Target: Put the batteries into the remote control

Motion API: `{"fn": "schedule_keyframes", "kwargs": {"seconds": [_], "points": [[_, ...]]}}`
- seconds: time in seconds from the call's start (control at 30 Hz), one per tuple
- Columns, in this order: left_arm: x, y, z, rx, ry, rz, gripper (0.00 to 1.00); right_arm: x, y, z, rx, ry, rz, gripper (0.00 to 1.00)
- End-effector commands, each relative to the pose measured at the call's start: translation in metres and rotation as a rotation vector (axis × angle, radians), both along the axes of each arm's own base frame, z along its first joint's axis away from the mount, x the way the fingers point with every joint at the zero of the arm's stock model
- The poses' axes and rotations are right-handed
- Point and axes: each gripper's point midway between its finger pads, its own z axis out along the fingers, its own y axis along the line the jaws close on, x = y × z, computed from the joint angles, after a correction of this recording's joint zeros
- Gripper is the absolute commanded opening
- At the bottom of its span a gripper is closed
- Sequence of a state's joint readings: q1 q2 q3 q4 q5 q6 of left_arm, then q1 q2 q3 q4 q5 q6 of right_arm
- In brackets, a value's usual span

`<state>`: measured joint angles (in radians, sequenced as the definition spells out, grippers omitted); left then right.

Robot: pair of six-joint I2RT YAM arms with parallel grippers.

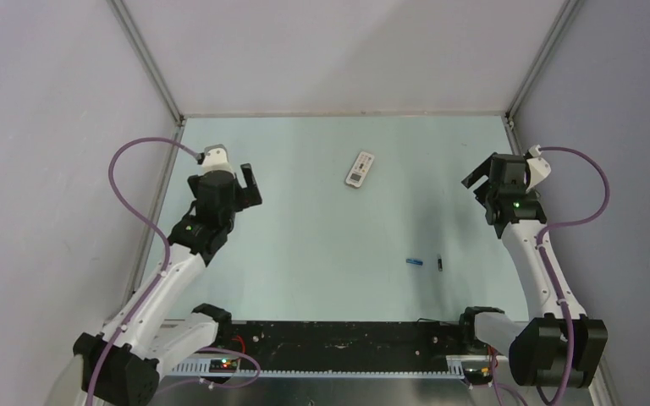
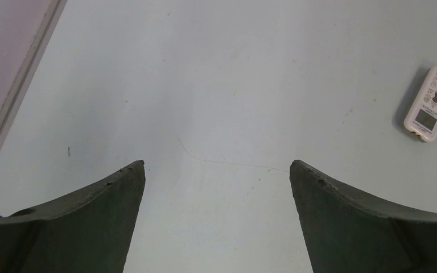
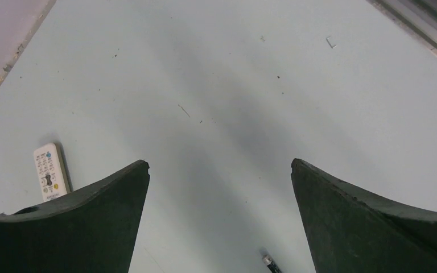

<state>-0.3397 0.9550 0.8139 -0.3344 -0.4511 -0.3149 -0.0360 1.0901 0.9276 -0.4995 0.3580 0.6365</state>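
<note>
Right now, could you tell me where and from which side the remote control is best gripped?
Probably across its narrow width near mid-length, straight down from above: the remote control lies flat, buttons up, leaving its long side edges free.

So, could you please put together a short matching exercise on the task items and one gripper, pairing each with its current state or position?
Things:
1. remote control
2. blue battery
3. black battery
4. left gripper

States:
a. open, holding nothing
b. lying face up, buttons showing
c. right one of a close pair, top view
d. left one of a close pair, top view

Pairs: 1-b, 2-d, 3-c, 4-a
</note>
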Motion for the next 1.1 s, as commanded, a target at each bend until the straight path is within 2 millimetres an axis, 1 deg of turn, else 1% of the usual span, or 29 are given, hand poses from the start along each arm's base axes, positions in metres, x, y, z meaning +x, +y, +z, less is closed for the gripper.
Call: {"fn": "schedule_keyframes", "kwargs": {"seconds": [0.0,0.13,0.17,0.2,0.23,0.27,0.3,0.4,0.47,0.5,0.53,0.57,0.6,0.63,0.67,0.7,0.73,0.77,0.8,0.83,0.87,0.9,0.93,0.97,1.0,1.03,1.07], "points": [[-0.001,0.001,0.008,-0.040,-0.059,0.016,1.00,0.007,0.005,0.001,0.033,-0.026,-0.019,1.00],[-0.003,-0.001,0.007,-0.044,-0.060,-0.002,1.00,0.011,0.010,0.002,0.042,-0.040,-0.007,0.99],[-0.003,-0.004,0.005,-0.048,-0.056,-0.022,1.00,0.012,0.013,0.002,0.042,-0.040,0.009,0.99],[-0.003,-0.006,0.007,-0.047,-0.069,-0.038,1.00,0.015,0.015,0.003,0.043,-0.046,0.026,0.99],[-0.004,-0.008,0.003,-0.049,-0.066,-0.050,1.00,0.017,0.019,0.003,0.038,-0.044,0.055,0.99],[-0.004,-0.008,0.006,-0.057,-0.082,-0.052,1.00,0.020,0.024,0.003,0.032,-0.047,0.081,0.99],[-0.005,-0.009,0.003,-0.060,-0.080,-0.056,1.00,0.021,0.031,0.002,0.022,-0.040,0.114,0.98],[-0.002,-0.013,0.004,-0.073,-0.084,-0.073,1.00,0.025,0.042,-0.002,0.006,-0.030,0.164,0.97],[0.001,-0.021,0.001,-0.083,-0.070,-0.105,1.00,0.028,0.052,-0.007,0.013,-0.018,0.198,0.96],[0.003,-0.028,0.002,-0.095,-0.064,-0.139,1.00,0.030,0.058,-0.011,0.024,-0.009,0.222,0.95],[0.007,-0.034,-0.002,-0.099,-0.054,-0.162,1.00,0.031,0.062,-0.011,0.031,-0.011,0.236,0.94],[0.010,-0.046,-0.007,-0.116,-0.033,-0.219,1.00,0.033,0.068,-0.015,0.043,-0.005,0.256,0.93],[0.016,-0.053,-0.003,-0.125,-0.045,-0.252,1.00,0.034,0.072,-0.015,0.054,-0.006,0.261,0.93],[0.021,-0.067,-0.010,-0.142,-0.023,-0.310,1.00,0.035,0.077,-0.018,0.066,0.000,0.277,0.93],[0.024,-0.079,-0.008,-0.165,-0.021,-0.369,1.00,0.036,0.082,-0.020,0.084,0.001,0.288,0.93],[0.032,-0.087,-0.019,-0.164,0.006,-0.392,1.00,0.037,0.087,-0.022,0.092,0.006,0.301,0.92],[0.036,-0.100,-0.014,-0.186,0.005,-0.451,1.00,0.036,0.093,-0.024,0.106,0.010,0.315,0.92],[0.043,-0.111,-0.028,-0.177,0.045,-0.485,1.00,0.037,0.096,-0.026,0.113,0.017,0.321,0.92],[0.049,-0.124,-0.020,-0.181,0.035,-0.528,1.00,0.036,0.102,-0.028,0.128,0.020,0.335,0.92],[0.055,-0.135,-0.037,-0.156,0.083,-0.567,1.00,0.036,0.105,-0.030,0.136,0.028,0.343,0.92],[0.063,-0.153,-0.026,-0.151,0.064,-0.622,1.00,0.035,0.110,-0.033,0.149,0.035,0.356,0.92],[0.070,-0.161,-0.046,-0.116,0.113,-0.650,1.00,0.034,0.114,-0.034,0.155,0.043,0.365,0.92],[0.079,-0.176,-0.035,-0.104,0.090,-0.680,1.00,0.033,0.118,-0.036,0.163,0.051,0.378,0.91],[0.086,-0.184,-0.058,-0.075,0.144,-0.701,1.00,0.032,0.119,-0.038,0.165,0.058,0.383,0.91],[0.095,-0.200,-0.047,-0.069,0.120,-0.733,1.00,0.031,0.122,-0.040,0.166,0.067,0.391,0.91],[0.100,-0.207,-0.073,-0.044,0.180,-0.753,1.00,0.029,0.123,-0.042,0.165,0.077,0.395,0.91],[0.109,-0.223,-0.061,-0.041,0.155,-0.784,1.00,0.028,0.124,-0.043,0.166,0.085,0.401,0.91]]}}
